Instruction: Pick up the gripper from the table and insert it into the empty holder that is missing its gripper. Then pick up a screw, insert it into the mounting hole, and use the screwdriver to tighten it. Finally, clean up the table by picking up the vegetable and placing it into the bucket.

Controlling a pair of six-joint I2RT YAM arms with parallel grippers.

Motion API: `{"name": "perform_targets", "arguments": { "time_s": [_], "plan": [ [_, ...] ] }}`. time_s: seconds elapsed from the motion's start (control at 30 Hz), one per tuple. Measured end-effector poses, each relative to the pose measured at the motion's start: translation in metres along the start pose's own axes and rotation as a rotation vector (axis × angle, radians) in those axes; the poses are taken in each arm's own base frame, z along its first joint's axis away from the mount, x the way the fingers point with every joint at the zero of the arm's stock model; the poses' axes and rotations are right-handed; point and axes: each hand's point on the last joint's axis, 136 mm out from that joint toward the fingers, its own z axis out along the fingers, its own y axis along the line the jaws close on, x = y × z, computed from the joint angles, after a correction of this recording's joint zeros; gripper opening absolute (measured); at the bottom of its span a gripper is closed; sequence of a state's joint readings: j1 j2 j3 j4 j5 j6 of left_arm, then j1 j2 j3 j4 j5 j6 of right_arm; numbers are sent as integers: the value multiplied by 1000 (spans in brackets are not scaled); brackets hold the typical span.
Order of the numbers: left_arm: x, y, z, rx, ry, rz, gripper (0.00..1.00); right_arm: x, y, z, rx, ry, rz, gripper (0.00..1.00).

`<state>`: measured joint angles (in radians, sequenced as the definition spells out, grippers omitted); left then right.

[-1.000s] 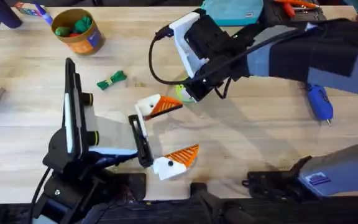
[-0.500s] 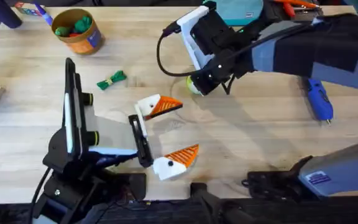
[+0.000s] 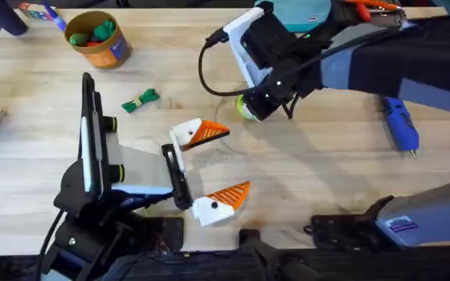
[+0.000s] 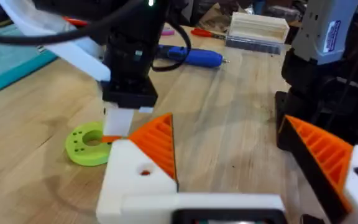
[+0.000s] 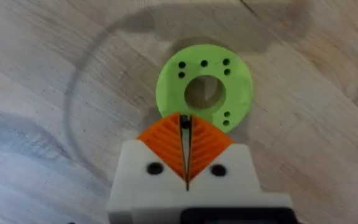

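The green disc (image 5: 229, 81) with its ring of small screw holes lies mid-tabletop (image 3: 319, 179), directly under your right gripper (image 5: 185, 121), which reaches in from the far right. Its orange-padded fingers are pressed together over the disc's near rim. A dark speck (image 5: 184, 122) sits between their tips, likely a screw, though you cannot be sure it is gripped.

To do this step well, lift straight up and keep the pinch firm, so a screw this small neither tilts nor drops back. Check the tips before you carry it to the mounting hole.

The left gripper (image 3: 237, 158) waits just beside the disc, its fingers spread wide and empty. The screwdriver (image 3: 401, 129) lies well apart at the right. The vegetable (image 3: 139, 100) lies left of centre, with the bucket (image 3: 96, 35) beyond it in the far-left corner.

The right wrist view shows the speck and the disc's holes, which the overhead view hides beneath the arm. The left wrist view shows from the side that the tips are down at the disc. The overhead view places the screwdriver, vegetable and bucket together.
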<state>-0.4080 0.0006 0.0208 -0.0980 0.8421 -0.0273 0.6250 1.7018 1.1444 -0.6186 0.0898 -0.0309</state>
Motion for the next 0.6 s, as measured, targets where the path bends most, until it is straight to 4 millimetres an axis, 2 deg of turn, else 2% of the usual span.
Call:
{"name": "perform_targets", "arguments": {
  "time_s": [0.1, 0.2, 0.37, 0.6],
  "plan": [
    [0, 0, 0, 0, 0, 0, 993, -3, -1, -17, 1, -16, 1, 7],
    [0, 0, 0, 0, 0, 0, 993, -13, -3, -40, 2, -57, 3, 7],
    [0, 0, 0, 0, 0, 0, 993, -16, -4, -78, 1, -81, 3, 7],
    [0, 0, 0, 0, 0, 0, 993, -17, 7, -120, -18, -127, -27, 7]
  ]
}}
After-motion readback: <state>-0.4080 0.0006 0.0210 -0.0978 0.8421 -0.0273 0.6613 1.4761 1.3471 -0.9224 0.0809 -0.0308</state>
